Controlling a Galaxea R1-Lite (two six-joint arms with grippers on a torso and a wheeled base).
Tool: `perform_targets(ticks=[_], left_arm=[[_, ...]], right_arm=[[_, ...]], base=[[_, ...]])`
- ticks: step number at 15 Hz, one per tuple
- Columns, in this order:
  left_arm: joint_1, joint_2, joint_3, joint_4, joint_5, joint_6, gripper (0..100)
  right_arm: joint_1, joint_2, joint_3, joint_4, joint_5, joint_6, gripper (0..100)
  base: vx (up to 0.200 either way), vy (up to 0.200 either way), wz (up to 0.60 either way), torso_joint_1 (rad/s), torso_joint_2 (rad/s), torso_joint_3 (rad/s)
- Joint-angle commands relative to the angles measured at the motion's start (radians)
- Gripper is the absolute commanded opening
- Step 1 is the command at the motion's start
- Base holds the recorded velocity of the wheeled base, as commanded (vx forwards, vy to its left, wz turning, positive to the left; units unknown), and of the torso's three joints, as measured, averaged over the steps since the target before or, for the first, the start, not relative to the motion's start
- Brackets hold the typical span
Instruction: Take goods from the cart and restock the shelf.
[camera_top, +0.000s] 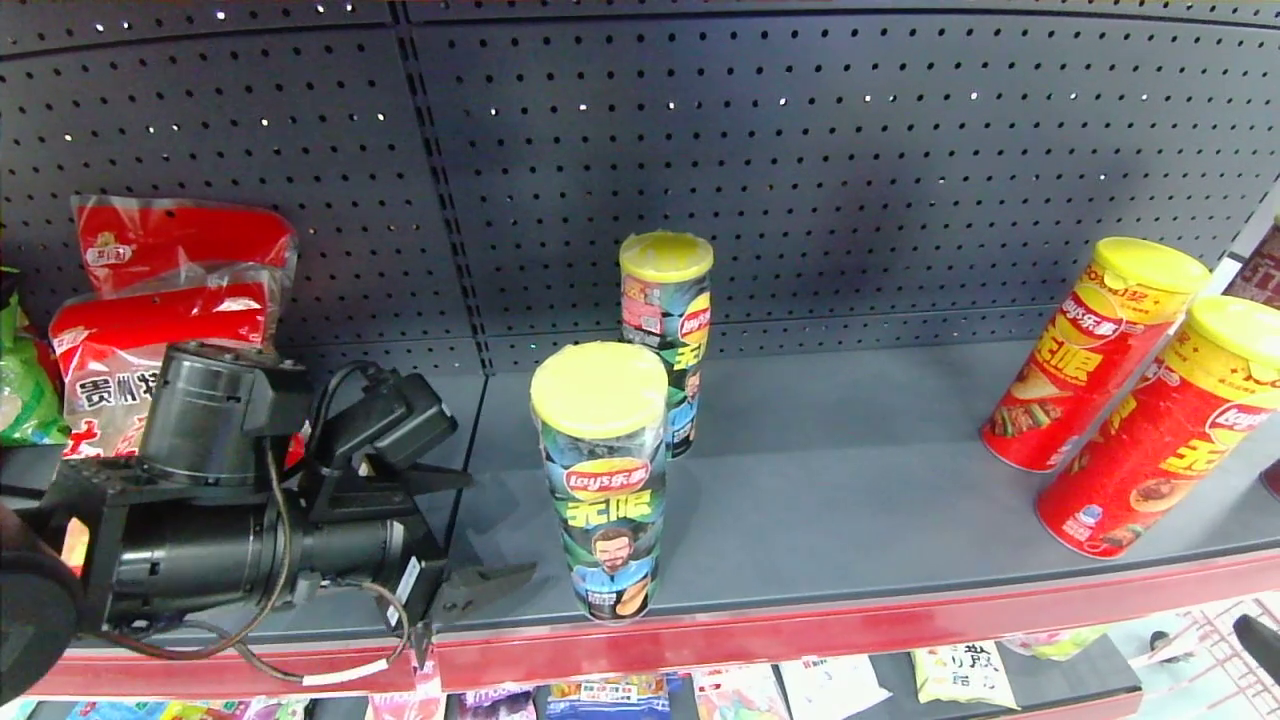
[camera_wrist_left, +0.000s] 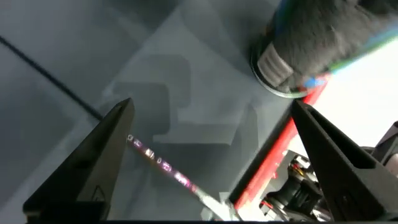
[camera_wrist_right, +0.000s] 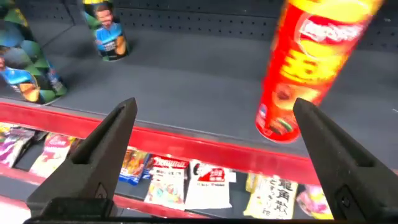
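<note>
Our left gripper (camera_top: 500, 525) is tilted over the shelf (camera_top: 850, 480), jaws spread and empty, just beside the front green can (camera_top: 603, 480). Our right gripper (camera_wrist_right: 214, 121), fingers parted and empty, faces a red can (camera_wrist_right: 311, 68).

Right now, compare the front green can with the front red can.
The front green can wears a green-blue wrap with a printed figure; the front red can a red wrap with food. The front green can stands midway along the shelf; the front red can at its right end. Both have yellow lids.
</note>
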Motion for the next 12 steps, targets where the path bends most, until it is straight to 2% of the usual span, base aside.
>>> perform_targets(ticks=[1, 5, 12], left_arm=[[-0.002, 0.044, -0.026, -0.002, -0.002, 0.0, 100], [-0.037, 0.068, -0.049, 0.0, -0.002, -0.003, 100], [-0.065, 0.102, -0.077, 0.0, -0.002, -0.005, 100]], right_arm=[[-0.003, -0.021, 0.002, 0.004, 0.0, -0.001, 100], [-0.004, -0.021, 0.001, 0.008, 0.0, 0.0, 100], [-0.004, -0.021, 0.002, 0.008, 0.0, 0.0, 100]], base=[[0.0, 0.0, 0.0, 0.0, 0.0, 0.0], [0.0, 0.0, 0.0, 0.0, 0.0, 0.0], [0.0, 0.0, 0.0, 0.0, 0.0, 0.0]])
